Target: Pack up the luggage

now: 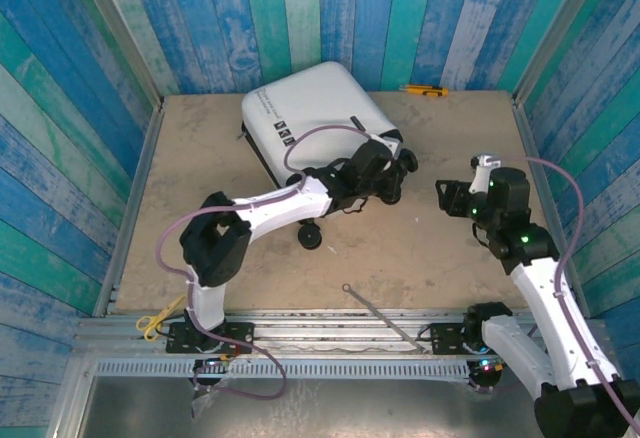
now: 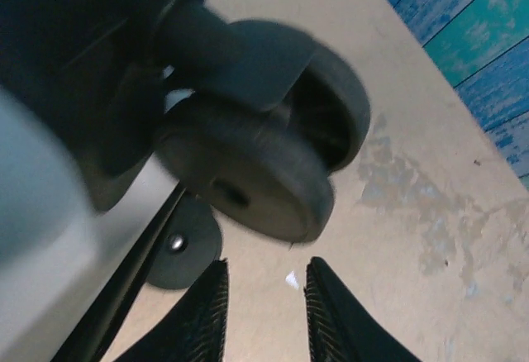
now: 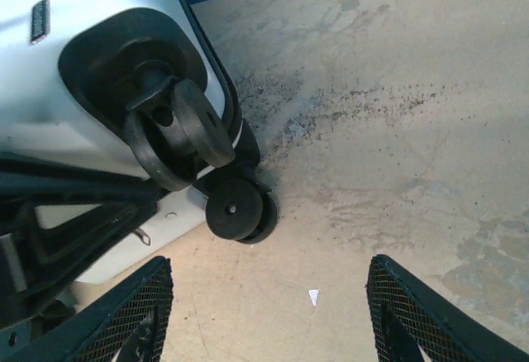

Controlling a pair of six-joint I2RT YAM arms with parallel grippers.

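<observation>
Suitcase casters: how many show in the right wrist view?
2. One caster sits in its corner housing on the suitcase; the second caster is below it, farther from the camera. Others may be hidden behind the shell.

- Top view: you get bright, even overhead light. The table [image 1: 200, 178] and luggage [image 1: 310, 103] are sharp, with only soft, short shadows under the left arm [image 1: 270, 203].
- Walls [image 1: 60, 158] splay outward at 9 and 3 o'clock, which is wide-angle distortion.
- Left wrist: dim from 9 to 12 o'clock. The wheel [image 2: 248, 180] sits too close and is blurred. The table is brighter and crisper at 3 o'clock.
- Left gripper [image 2: 266, 267] fingers [image 2: 207, 321] are dark at 6 o'clock, ridges just readable.
- Right wrist: your white shell is nearly blown out at 10 o'clock. Wheels [image 3: 178, 135] and table grain are sharp.
- Right gripper [image 3: 269, 261] mesh is slightly soft at 7 and 5 o'clock.
</observation>
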